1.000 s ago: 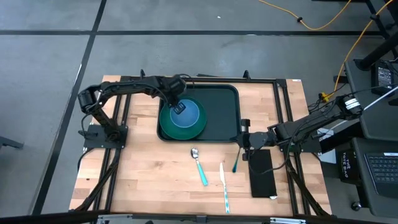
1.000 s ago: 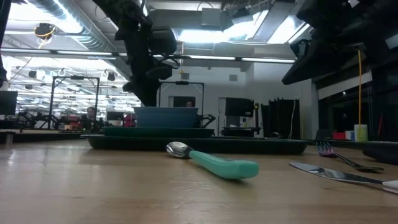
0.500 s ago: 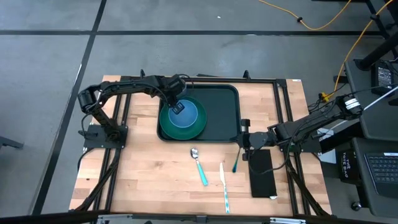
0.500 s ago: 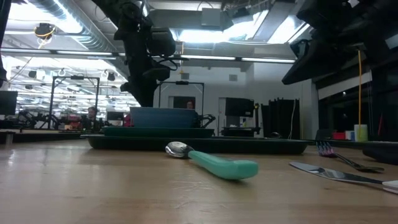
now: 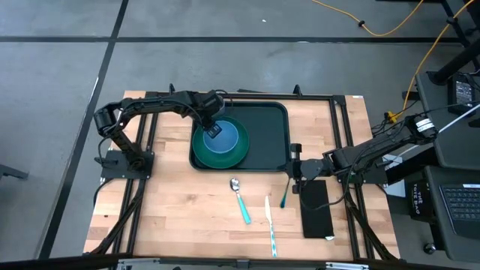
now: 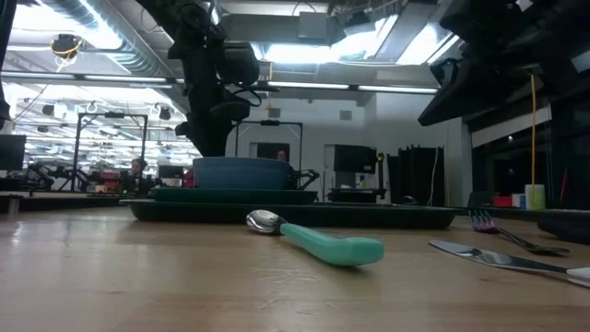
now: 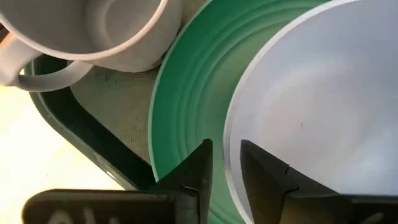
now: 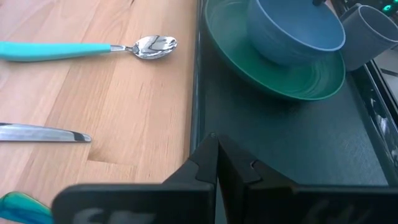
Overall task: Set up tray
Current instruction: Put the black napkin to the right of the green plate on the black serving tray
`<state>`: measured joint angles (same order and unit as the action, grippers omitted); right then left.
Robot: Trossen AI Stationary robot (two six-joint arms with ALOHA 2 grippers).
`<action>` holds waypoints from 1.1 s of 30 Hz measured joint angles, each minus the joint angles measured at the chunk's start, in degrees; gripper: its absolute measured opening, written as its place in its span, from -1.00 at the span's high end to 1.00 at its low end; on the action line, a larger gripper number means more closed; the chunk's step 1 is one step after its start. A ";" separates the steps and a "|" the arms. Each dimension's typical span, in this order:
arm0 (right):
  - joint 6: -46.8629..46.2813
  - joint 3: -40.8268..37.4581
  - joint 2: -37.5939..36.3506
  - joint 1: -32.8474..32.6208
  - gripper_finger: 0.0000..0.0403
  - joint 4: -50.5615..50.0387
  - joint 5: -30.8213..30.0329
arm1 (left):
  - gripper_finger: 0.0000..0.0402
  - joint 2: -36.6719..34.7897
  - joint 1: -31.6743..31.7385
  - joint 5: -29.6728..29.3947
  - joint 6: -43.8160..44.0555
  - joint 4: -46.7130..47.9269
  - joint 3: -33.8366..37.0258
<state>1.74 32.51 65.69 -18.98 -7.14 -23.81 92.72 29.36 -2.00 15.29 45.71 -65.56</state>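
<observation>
Three items are already set inside the tray (image 5: 266,139) — a green plate (image 5: 199,151), a blue bowl (image 5: 225,139) stacked on it, and a grey mug (image 7: 106,31) just beside the plate. The tray itself lies at the far middle of the tabletop (image 5: 172,210). The left gripper (image 7: 224,165) is placed over the bowl's rim, jaws narrowly parted astride it, apparently letting go. Left to be placed, by appearance, are the spoon (image 5: 240,199), knife (image 5: 270,221), fork (image 5: 284,196) and black napkin (image 5: 316,208) — all outside the tray, on its near side. The right gripper (image 8: 217,163) waits at the tray's near rim, jaws closed on nothing.

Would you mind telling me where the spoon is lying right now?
In the high view, the spoon lies on the table just below the tray, left of the knife.
</observation>
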 joint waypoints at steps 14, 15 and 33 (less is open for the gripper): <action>0.02 0.00 0.00 -0.01 0.95 0.00 -0.02 | 0.49 -12.44 -2.27 -0.62 -1.17 0.74 0.00; 0.04 0.00 0.02 0.00 0.95 0.00 -0.03 | 0.50 -13.79 -2.97 -1.51 -0.86 0.63 -0.02; -0.23 6.24 0.04 -0.86 0.95 -6.11 1.42 | 0.98 -29.48 -37.80 -29.82 -0.85 -12.53 7.31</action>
<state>1.50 38.76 65.73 -19.84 -13.24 -22.39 63.24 -8.44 -31.82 14.44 33.18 -58.25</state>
